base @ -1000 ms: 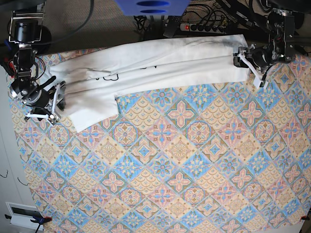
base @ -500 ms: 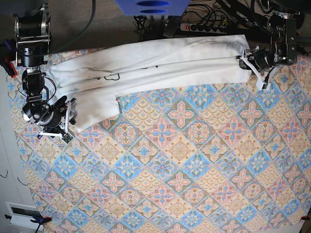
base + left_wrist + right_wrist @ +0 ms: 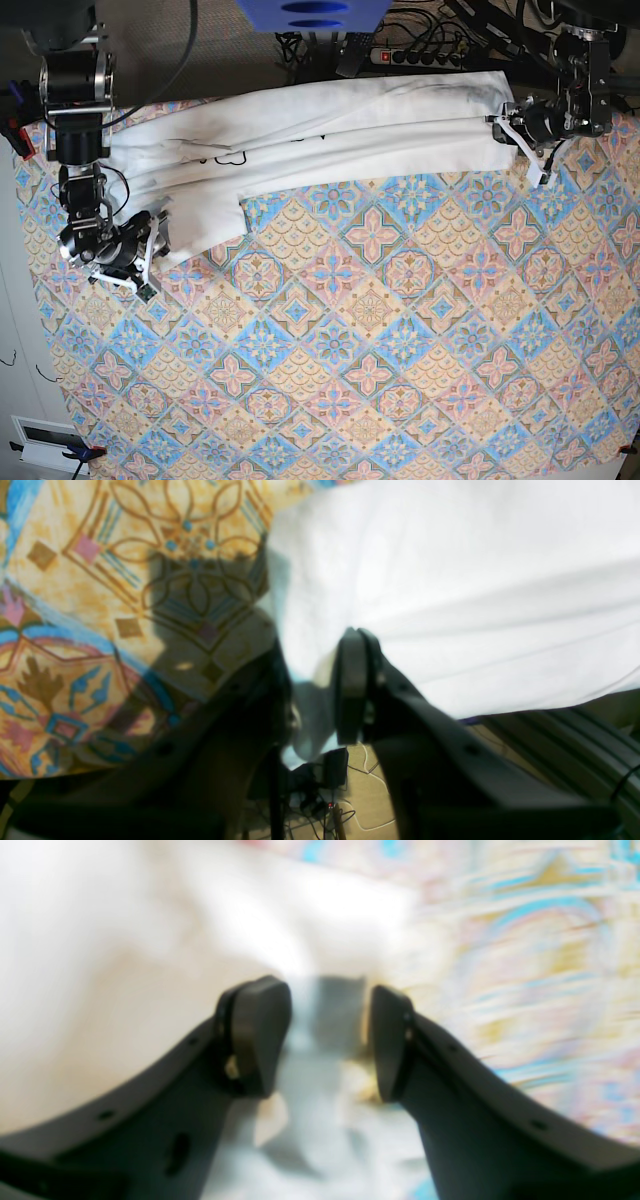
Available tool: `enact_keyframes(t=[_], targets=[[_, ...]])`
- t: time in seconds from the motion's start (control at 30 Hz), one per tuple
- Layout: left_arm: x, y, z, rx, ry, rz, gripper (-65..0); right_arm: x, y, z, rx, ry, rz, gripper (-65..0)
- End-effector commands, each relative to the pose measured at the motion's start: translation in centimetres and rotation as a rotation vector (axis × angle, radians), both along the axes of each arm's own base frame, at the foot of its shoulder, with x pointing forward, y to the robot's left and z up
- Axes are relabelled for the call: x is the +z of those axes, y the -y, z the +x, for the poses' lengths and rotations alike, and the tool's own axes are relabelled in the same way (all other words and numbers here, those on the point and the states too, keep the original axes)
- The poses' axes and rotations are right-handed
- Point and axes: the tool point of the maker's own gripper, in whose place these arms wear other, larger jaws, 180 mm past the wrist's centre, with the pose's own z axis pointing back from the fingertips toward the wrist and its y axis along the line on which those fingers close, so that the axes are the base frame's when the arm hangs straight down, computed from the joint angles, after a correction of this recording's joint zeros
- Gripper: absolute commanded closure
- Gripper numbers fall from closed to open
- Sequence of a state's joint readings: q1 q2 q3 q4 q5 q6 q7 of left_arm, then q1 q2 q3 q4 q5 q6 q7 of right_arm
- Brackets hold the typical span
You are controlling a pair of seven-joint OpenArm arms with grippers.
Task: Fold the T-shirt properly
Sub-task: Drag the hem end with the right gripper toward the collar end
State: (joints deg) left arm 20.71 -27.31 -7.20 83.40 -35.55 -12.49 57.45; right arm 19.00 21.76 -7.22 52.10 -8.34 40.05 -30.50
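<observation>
Here the T-shirt (image 3: 320,140) lies as a long white band across the far edge of the table, on the patterned tablecloth (image 3: 380,330), with 1 sleeve hanging down toward the near side at the base view's left. A thin dark outline from the print shows faintly on the cloth near the middle.

The left gripper (image 3: 517,133) is at the shirt's end on the base view's right. In its wrist view the left gripper (image 3: 312,690) has its 2 fingers close together with a fold of white cloth between them — it looks clamped on the shirt's edge, the fabric stretching away above.

The right gripper (image 3: 150,250) sits at the sleeve end on the base view's left, low over the tablecloth. Its wrist view is blurred; the right gripper (image 3: 330,1040) shows its fingers standing apart, with white cloth under and between them — whether the cloth is pinched I cannot tell.

A power strip (image 3: 420,57) and cables lie beyond the table's far edge.
</observation>
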Motion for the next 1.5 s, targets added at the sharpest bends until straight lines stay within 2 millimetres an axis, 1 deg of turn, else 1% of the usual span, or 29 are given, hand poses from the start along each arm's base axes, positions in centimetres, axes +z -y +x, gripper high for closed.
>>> enact_keyframes(t=[0.0,0.07,0.2,0.3,0.33,0.43,0.57,0.67,0.87,0.93,0.97,1.0,1.13,1.17,1.3,1.33,1.43,1.47], targets=[[-0.7,-0.9,-0.6,0.008,-0.023,0.054,-14.1,1.9,0.7,1.9,-0.012,0.059,0.008,-28.9],[-0.6,-0.9,-0.6,0.008,-0.022,0.054,-14.1,1.9,0.9,2.2,-0.021,0.054,0.01,-28.9],[-0.6,-0.9,-0.6,0.007,-0.021,0.052,-14.1,1.4,1.1,1.9,-0.031,0.036,0.014,-28.9],[-0.6,-0.9,-0.6,0.007,-0.021,0.052,-14.1,1.5,1.3,2.5,-0.046,0.036,0.03,-28.9],[-0.6,-0.9,-0.6,0.007,-0.021,0.052,-14.1,1.2,1.3,2.4,-0.053,0.031,0.041,-28.9],[-0.6,-0.9,-0.6,0.007,-0.021,0.052,-14.1,-0.2,1.5,1.5,-0.072,0.0,0.065,-28.9],[-0.6,-0.9,-0.6,0.006,-0.021,0.052,-14.1,-1.1,1.6,0.7,-0.087,-0.022,0.082,-28.9],[-0.6,-0.9,-0.6,0.006,-0.021,0.052,-14.1,-1.8,1.0,0.3,-0.091,-0.043,0.096,-28.9],[-0.6,-0.9,-0.6,0.006,-0.021,0.052,-14.1,-2.2,0.9,-0.2,-0.089,-0.06,0.09,-28.5],[-0.6,-0.9,-0.6,0.006,-0.021,0.052,-14.1,-2.4,0.6,-0.4,-0.067,-0.073,0.077,-28.0],[-0.6,-0.9,-0.6,0.006,-0.021,0.052,-14.1,-2.5,0.5,-0.5,-0.059,-0.078,0.072,-26.4],[-0.7,-0.9,-0.6,0.006,-0.022,0.052,-14.1,-2.5,0.4,-0.5,-0.055,-0.078,0.072,-23.3],[-0.7,-0.9,-0.6,0.006,-0.022,0.052,-14.1,-2.6,0.3,-0.5,-0.052,-0.079,0.072,-7.7],[-0.6,-0.9,-0.6,0.006,-0.021,0.052,-14.1,-2.6,0.3,-0.5,-0.051,-0.079,0.072,-5.0],[-0.6,-0.9,-0.6,0.006,-0.021,0.052,-14.1,-2.0,0.2,0.1,-0.048,-0.057,0.073,-0.7],[-0.6,-0.9,-0.6,0.006,-0.021,0.052,-14.1,-1.5,0.1,0.5,-0.039,-0.037,0.071,-0.4],[-0.6,-0.9,-0.5,0.006,-0.019,0.052,-14.1,1.2,-0.6,2.6,0.005,0.042,0.043,-0.5],[-0.6,-0.9,-0.5,0.006,-0.019,0.052,-14.1,1.6,-0.8,2.6,0.019,0.049,0.024,-0.5]])
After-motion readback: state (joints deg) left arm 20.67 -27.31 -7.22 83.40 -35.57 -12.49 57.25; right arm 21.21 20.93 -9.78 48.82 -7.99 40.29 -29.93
